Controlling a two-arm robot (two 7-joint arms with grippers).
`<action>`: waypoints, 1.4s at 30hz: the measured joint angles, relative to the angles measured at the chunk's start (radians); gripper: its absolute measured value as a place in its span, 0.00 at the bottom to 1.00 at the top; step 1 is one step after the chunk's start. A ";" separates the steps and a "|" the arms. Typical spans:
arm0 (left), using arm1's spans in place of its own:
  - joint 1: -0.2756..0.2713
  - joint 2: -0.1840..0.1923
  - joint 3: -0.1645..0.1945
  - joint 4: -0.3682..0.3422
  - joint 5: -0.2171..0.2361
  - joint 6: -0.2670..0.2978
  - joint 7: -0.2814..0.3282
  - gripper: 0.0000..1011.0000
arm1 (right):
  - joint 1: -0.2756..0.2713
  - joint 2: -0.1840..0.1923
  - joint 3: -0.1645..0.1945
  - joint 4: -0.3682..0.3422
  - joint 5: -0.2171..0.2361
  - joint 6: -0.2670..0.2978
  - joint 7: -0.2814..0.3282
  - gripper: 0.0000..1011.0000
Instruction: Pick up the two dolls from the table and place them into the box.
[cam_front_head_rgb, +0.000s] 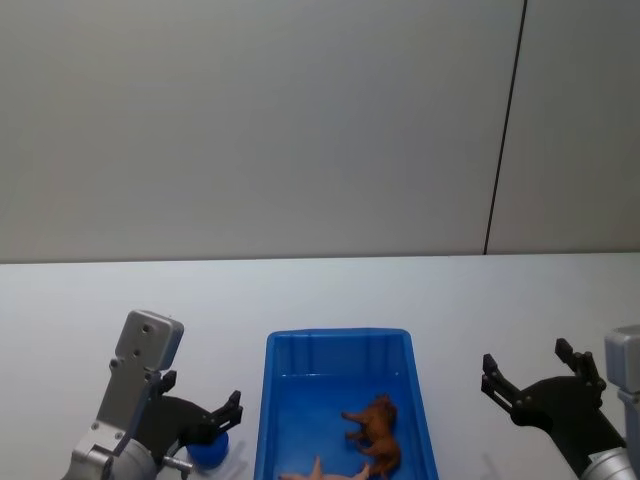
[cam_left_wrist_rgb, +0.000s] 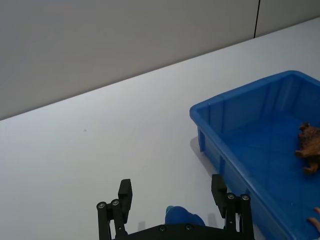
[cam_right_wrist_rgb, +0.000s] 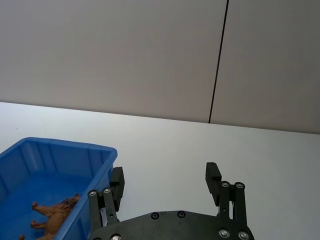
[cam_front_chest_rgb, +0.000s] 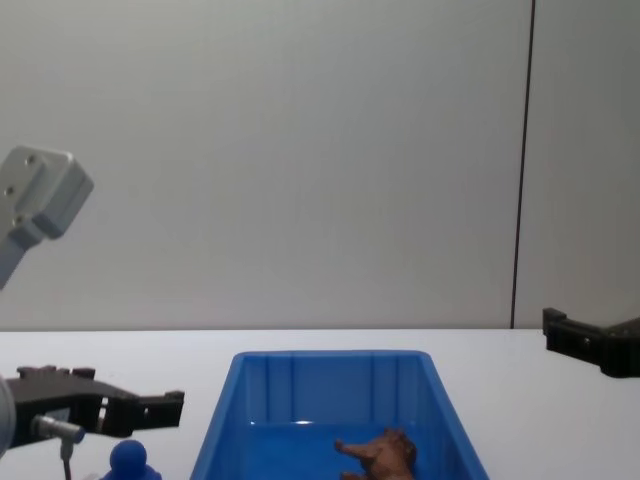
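Left hand (cam_left_wrist_rgb: 172, 200) spread wide over the blue doll (cam_front_head_rgb: 208, 452) on the desk (cam_front_head_rgb: 100, 310), just beside the box (cam_front_head_rgb: 338, 341) rim — lion doll (cam_front_head_rgb: 376, 428) already inside. Right hand (cam_right_wrist_rgb: 165, 182) also wide, hovering w/ bare desk around it; no readable writing.

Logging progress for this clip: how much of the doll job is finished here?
Done: the brown lion doll lies inside the blue box. In hand: the left gripper is open above the blue doll, which stands on the table left of the box. Left: lifting it into the box. The right gripper hangs open, empty, right of the box.
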 joint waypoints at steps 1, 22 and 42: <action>0.000 0.000 0.000 0.004 -0.001 0.003 -0.002 0.99 | 0.000 0.000 0.000 0.000 0.000 0.000 0.000 0.99; -0.016 -0.018 -0.005 0.080 -0.016 0.041 -0.070 0.74 | 0.000 0.000 0.000 0.000 0.000 0.000 0.000 0.99; -0.018 -0.025 -0.009 0.094 -0.010 0.042 -0.090 0.25 | 0.000 0.000 0.000 0.000 0.000 0.000 0.000 0.99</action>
